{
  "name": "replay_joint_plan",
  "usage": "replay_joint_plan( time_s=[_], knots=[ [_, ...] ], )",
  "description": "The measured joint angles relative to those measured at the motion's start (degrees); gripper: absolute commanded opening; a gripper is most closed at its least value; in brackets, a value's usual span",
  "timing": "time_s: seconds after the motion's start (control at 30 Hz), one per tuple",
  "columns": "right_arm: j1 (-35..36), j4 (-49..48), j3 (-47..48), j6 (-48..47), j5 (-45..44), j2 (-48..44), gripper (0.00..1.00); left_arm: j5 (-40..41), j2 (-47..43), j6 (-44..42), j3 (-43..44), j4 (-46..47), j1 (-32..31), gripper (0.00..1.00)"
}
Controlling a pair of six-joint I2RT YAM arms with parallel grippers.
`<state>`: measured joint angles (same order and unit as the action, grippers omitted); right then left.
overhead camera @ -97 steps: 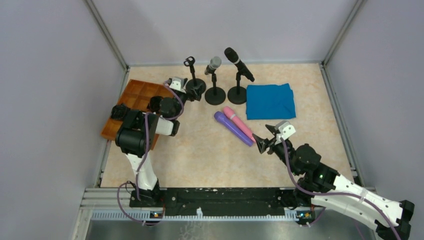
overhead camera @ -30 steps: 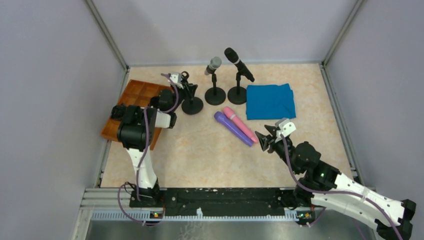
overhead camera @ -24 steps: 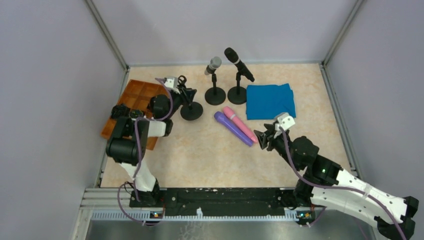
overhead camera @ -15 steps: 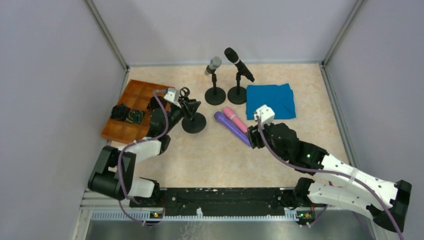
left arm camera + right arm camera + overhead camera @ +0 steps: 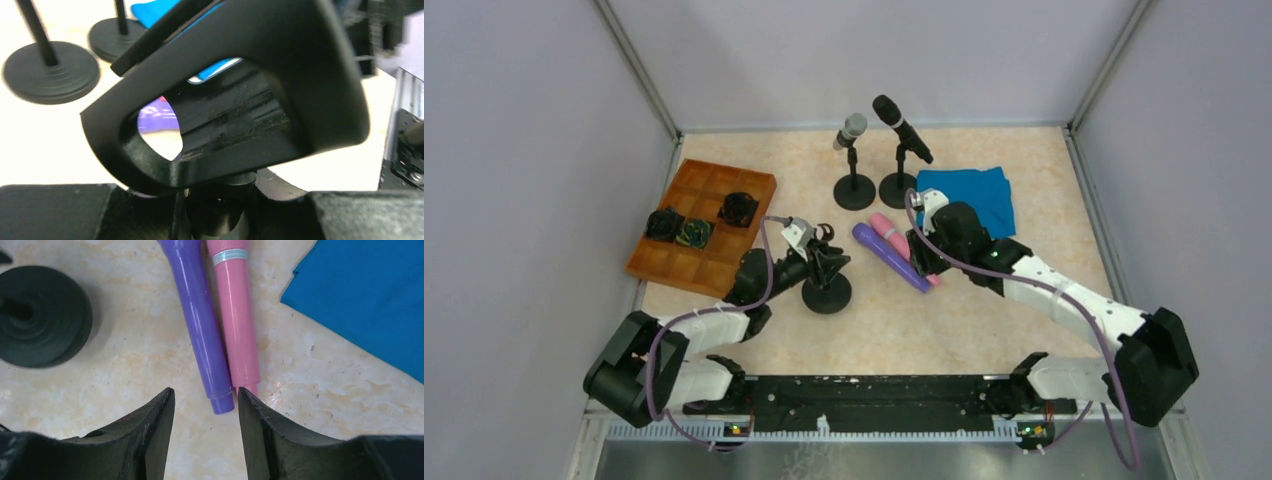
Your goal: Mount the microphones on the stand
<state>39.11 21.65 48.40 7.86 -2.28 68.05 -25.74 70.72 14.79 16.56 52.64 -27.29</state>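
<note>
My left gripper is shut on the post of an empty black stand standing near the table's middle front. In the left wrist view the stand's clip fills the frame above that gripper. The purple microphone and the pink microphone lie side by side on the table. My right gripper hovers open over their near ends. From the right wrist, the purple microphone ends between the open fingers, with the pink microphone beside it. The silver-grey microphone and the black microphone sit clipped in stands at the back.
A folded blue cloth lies just behind my right arm. An orange compartment tray with dark small items sits at the left. The two loaded stands' bases stand close together at the back centre.
My left arm has pulled the empty stand from the back row forward to the near middle. My right arm has come down, over the ends of the purple and pink microphones.
</note>
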Motion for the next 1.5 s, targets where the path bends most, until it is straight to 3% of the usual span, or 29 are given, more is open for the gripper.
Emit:
replay_joint_plan(
  time_s=[0.33,0.6,0.73,0.87,0.93,0.97,1.17,1.3,1.5],
  knots=[
    [-4.81,-4.90,6.45,-1.22,1.51,13.75,0.55,-2.78,8.26,-1.42,-0.52,12.02,-4.11,0.00],
    [-5.44,-7.32,7.85,-2.25,3.15,17.92,0.57,-5.55,22.21,1.62,0.13,26.88,-5.29,0.00],
    [-6.71,-8.17,8.35,-2.25,4.33,19.82,0.57,-5.57,24.55,1.60,1.46,28.57,-7.43,0.06],
    [-7.61,-8.37,10.12,-2.58,5.09,21.79,0.59,-5.42,26.10,0.92,2.19,29.94,-8.28,0.22],
    [-7.69,-8.41,11.47,-2.89,5.49,23.04,0.61,-5.29,26.47,0.09,2.25,30.29,-8.37,0.38],
    [-7.74,-8.59,12.28,-2.95,5.70,23.91,0.61,-5.11,26.47,-0.22,2.25,30.29,-8.39,0.52],
    [-7.82,-8.39,16.00,-3.58,6.49,28.35,0.61,-2.71,26.56,-2.60,1.36,30.91,-8.39,0.84],
    [-7.85,-8.26,17.22,-4.48,6.49,30.16,0.61,-0.85,25.62,-3.21,-0.96,30.56,-8.39,0.93],
    [-7.85,-6.40,20.74,-7.50,7.58,33.99,0.60,3.96,18.43,-3.10,-6.80,28.02,-8.39,0.95]
  ],
)
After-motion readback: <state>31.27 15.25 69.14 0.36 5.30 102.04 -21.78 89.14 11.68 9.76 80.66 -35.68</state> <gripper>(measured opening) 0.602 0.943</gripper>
